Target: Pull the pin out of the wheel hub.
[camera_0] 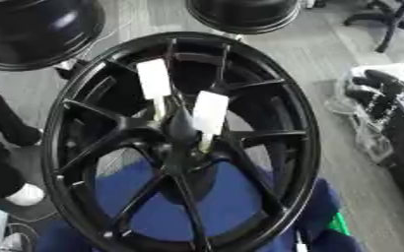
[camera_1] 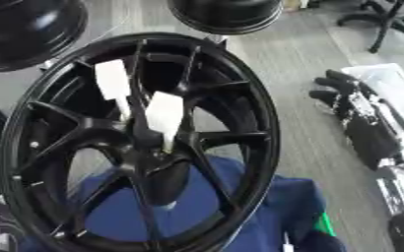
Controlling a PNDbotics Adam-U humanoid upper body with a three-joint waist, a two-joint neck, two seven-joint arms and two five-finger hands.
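Observation:
A large black wheel hub (camera_0: 84,123) stands tilted in the middle, its spokes meeting at the centre (camera_0: 178,147). Two pins with flat white heads stick out near that centre: one upper left (camera_0: 153,78), one just right of it (camera_0: 211,112), each with a thin pale stem running down into the hub. My right hand (camera_1: 348,96) hovers to the right of the rim, apart from it, fingers relaxed and pointing left, holding nothing. My left hand does not show.
Blue cloth (camera_0: 180,206) lies under and behind the wheel, with a green scrap (camera_0: 337,224) at its right. Two more black hubs (camera_0: 33,29) (camera_0: 244,12) stand at the back. An office chair (camera_0: 395,19) is top right. Dark shapes (camera_0: 3,123) fill the left edge.

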